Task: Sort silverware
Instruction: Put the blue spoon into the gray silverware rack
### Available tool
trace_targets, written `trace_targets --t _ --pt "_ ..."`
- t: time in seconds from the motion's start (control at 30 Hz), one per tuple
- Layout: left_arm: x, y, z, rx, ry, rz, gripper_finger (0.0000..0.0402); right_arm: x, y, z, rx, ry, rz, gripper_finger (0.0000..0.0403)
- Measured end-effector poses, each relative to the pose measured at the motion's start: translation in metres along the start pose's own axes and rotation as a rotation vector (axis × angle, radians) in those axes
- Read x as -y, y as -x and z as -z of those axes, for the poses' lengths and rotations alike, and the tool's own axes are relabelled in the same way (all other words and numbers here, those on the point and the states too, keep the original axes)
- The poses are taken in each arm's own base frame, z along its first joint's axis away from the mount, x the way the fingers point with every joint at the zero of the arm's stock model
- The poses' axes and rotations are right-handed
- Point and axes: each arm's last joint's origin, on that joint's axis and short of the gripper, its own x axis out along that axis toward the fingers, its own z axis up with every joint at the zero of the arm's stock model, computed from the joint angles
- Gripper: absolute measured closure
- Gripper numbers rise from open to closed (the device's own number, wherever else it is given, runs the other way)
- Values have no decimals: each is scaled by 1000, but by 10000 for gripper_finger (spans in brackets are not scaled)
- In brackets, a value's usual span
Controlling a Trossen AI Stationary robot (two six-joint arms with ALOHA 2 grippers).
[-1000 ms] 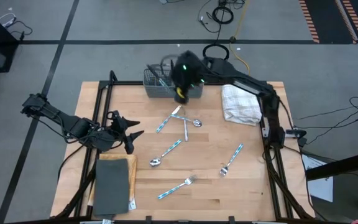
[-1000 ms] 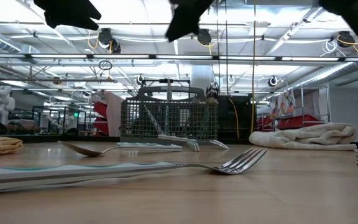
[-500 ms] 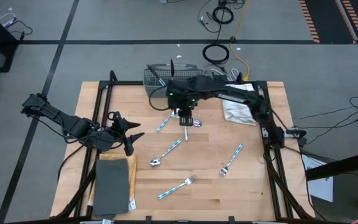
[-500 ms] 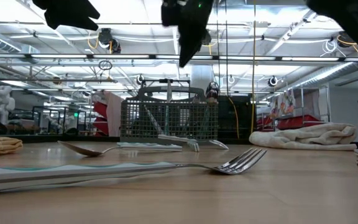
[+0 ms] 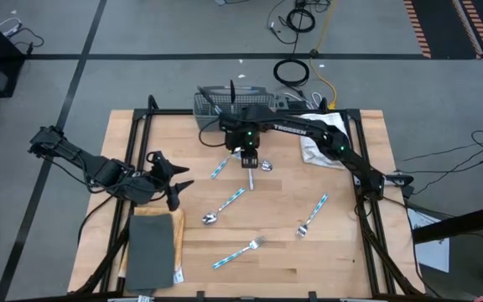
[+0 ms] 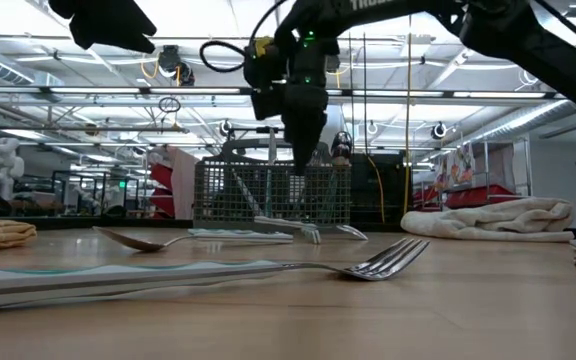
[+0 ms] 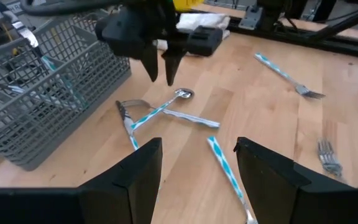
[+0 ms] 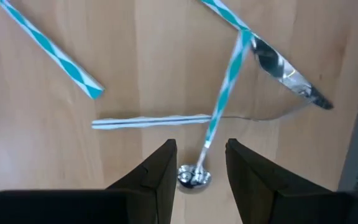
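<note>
Silverware with blue-and-white handles lies scattered flat on the wooden table. A crossed heap point(image 5: 240, 164) of a spoon point(image 8: 226, 81), a knife point(image 8: 283, 70) and another piece point(image 8: 151, 121) sits near the grey mesh basket point(image 5: 223, 109), which holds more pieces. My right gripper point(image 5: 249, 159) hangs open above that heap, pointing down, clear of the table in the low view point(image 6: 303, 135). The spoon's bowl point(image 8: 194, 177) shows between its fingers. My left gripper point(image 5: 177, 179) waits open at the table's left, touching nothing.
A spoon point(image 5: 225, 205), a fork point(image 5: 238, 252) and another fork point(image 5: 312, 216) lie nearer the front edge. A white towel point(image 5: 323, 141) sits at the far right. A dark grey pad point(image 5: 151, 249) lies at the near left corner. Bare wood shows between the pieces.
My right gripper has moved from over the basket toward the near edge, then come down over the crossed heap. The silverware on the table has stayed where it was.
</note>
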Motion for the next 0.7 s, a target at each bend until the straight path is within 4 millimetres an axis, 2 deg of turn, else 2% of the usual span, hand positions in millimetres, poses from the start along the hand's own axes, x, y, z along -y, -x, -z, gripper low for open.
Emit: trace_targets --t 0.07,0.2,0.33,0.47,0.7 --pt "0 0 1 -5 -5 -3 189 3 -6 4 -25 -8 -7 275" --pt "0 0 1 -6 -6 -3 189 2 -34 13 -115 -12 -43 275" --pt "0 0 1 -5 -6 -4 189 -7 -49 23 -77 -8 -84 275" --pt "0 0 1 -5 -6 -4 189 -17 -35 43 33 -30 -39 275" --pt "-2 -1 -1 2 3 -21 189 -25 -2 77 327 -55 188 275"
